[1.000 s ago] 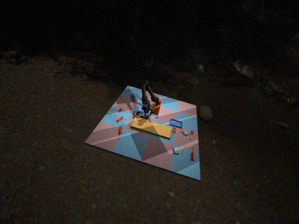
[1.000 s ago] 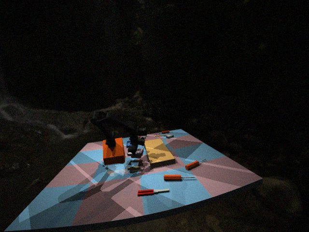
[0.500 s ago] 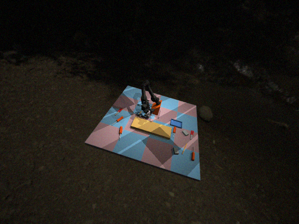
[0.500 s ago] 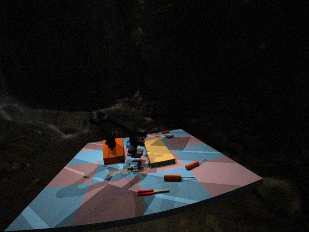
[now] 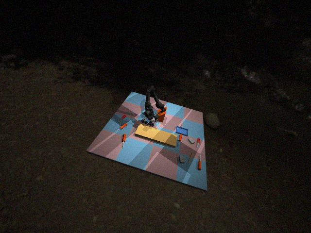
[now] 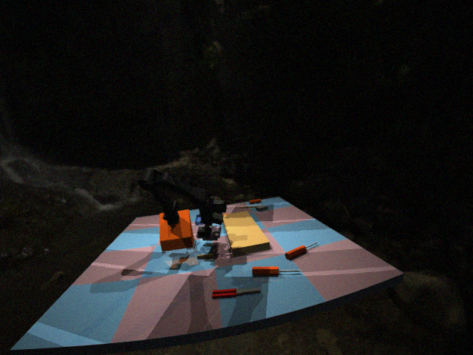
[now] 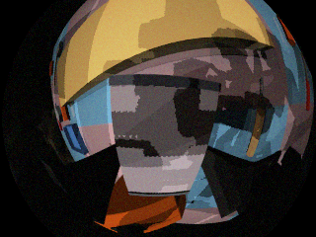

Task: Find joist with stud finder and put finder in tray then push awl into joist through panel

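Note:
My gripper [image 5: 152, 121] [image 6: 211, 242] [image 7: 161, 149] is shut on the grey stud finder [image 7: 153, 109], which fills the middle of the wrist view. It is low beside the long side of the yellow floor panel [image 5: 155, 135] [image 6: 248, 230] [image 7: 109, 49], on the arm base's side, near one end. The stud finder's height over the table is hard to tell. The awl [image 6: 206, 257] [image 7: 256, 133], with a tan handle, lies beside the gripper, off the panel. The blue tray [image 5: 181, 130] [image 6: 198, 220] [image 7: 74, 138] stands past the panel's other end. The joist is hidden.
The orange block [image 5: 161, 115] [image 6: 175, 231] [image 7: 148, 209] stands by the arm's base. Orange-handled tools [image 5: 124, 138] [image 5: 123, 125] lie off the panel's near end. Another orange-handled tool [image 5: 180, 137] lies between panel and tray. Grey blocks [image 5: 191, 141] [image 5: 181, 159] and a thin stick [image 5: 190, 157] lie at right.

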`<act>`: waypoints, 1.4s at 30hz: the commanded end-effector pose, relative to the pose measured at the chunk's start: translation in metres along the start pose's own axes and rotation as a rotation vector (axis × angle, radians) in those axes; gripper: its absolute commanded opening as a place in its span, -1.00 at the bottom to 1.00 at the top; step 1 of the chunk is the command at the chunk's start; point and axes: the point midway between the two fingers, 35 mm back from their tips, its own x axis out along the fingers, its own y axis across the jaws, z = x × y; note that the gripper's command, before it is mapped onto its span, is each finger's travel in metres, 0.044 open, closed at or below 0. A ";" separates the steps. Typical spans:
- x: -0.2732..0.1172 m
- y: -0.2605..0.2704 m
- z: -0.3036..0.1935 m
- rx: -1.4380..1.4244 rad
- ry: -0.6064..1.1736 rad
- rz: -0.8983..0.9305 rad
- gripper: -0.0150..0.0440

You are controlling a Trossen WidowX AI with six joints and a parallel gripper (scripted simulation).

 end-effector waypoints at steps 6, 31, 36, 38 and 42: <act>-0.001 -0.001 0.001 -0.008 -0.005 0.062 -0.49; -0.003 -0.005 0.002 -0.024 -0.021 0.190 -0.49; -0.002 -0.006 0.001 -0.029 -0.016 0.220 -0.49; -0.002 -0.006 0.001 -0.031 -0.014 0.232 -0.49; -0.001 -0.006 0.001 -0.035 -0.011 0.256 -0.49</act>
